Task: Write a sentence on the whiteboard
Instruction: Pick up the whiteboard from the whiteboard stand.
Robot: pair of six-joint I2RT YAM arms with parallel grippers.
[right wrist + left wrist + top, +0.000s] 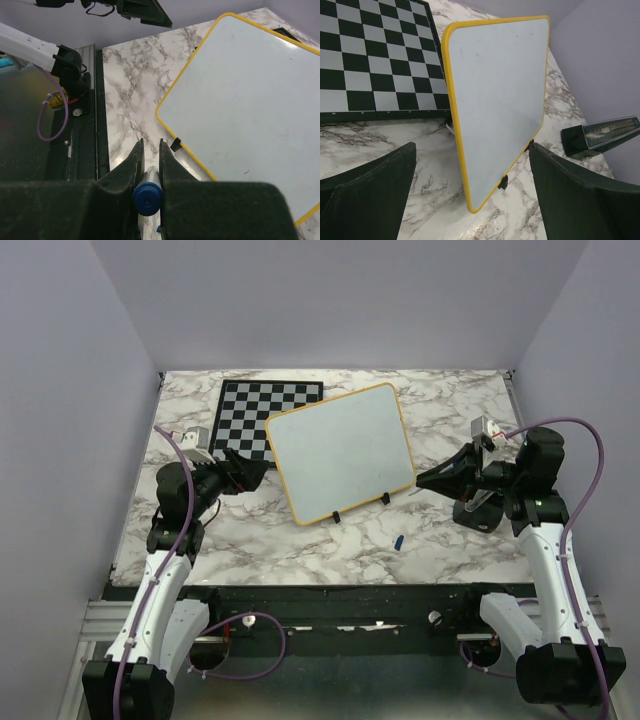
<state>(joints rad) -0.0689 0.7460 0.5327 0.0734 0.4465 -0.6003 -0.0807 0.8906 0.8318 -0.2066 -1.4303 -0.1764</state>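
Note:
The whiteboard (pixel 342 452) with a yellow-orange frame and small black feet lies tilted on the marble table, and part of it overlaps the chessboard. Its white surface is blank: no blue sentence shows in any view. My left gripper (pixel 255 472) is open and empty, just left of the board's near-left edge; in the left wrist view the board (pixel 495 100) lies ahead of the gripper (pixel 470 200). My right gripper (pixel 425 480) is shut on a marker (pixel 148 192) with a blue end, just off the board's right edge (pixel 250 100).
A black-and-white chessboard (pixel 255 415) lies at the back left, under the whiteboard's corner. A small blue cap (pixel 398 541) lies on the table in front of the board. The table's black front rail (pixel 330 595) runs along the near edge.

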